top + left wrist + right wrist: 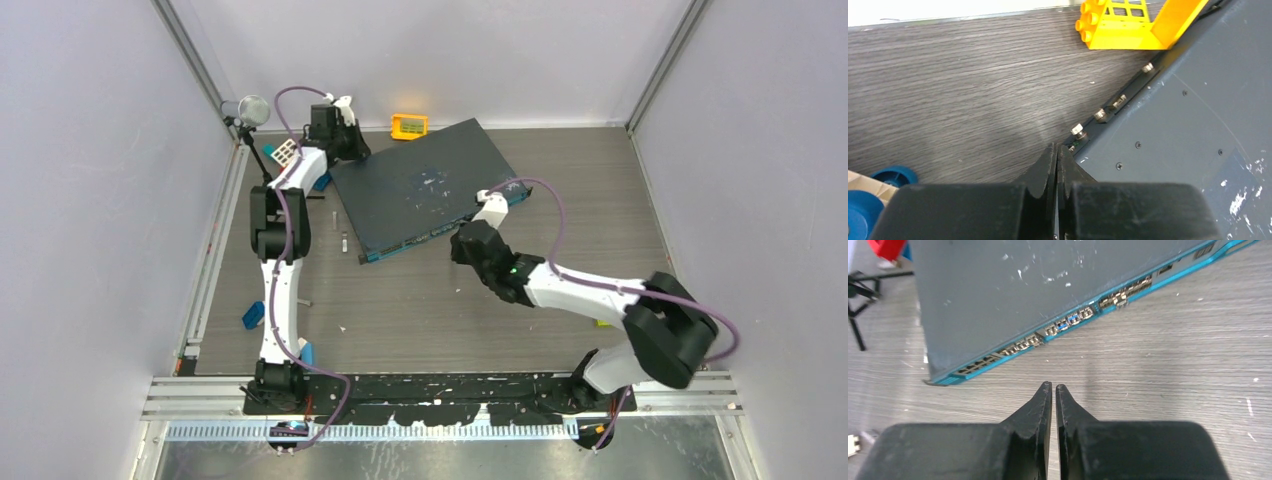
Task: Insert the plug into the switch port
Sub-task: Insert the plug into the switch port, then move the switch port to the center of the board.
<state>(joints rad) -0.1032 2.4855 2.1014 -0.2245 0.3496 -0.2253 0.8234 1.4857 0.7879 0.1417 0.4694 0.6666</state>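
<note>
Grey wood-grain table [420, 310] is carrying everything. Right gripper [1053, 386] is hovering low over bare table, just in front of the switch's teal front face; its jaws are standing a sliver apart and holding nothing. Switch port [1068, 321] is sitting in the row of sockets along that thin teal face, facing the right fingertips. Dark-grey switch box [420, 185] is lying flat and skewed mid-table, showing white scuffs. Left gripper [1056, 150] is resting by its far-left corner, jaws pressed together and empty; whether it is touching the box is unclear. Yellow box [1120, 25] is sitting beyond.
</note>
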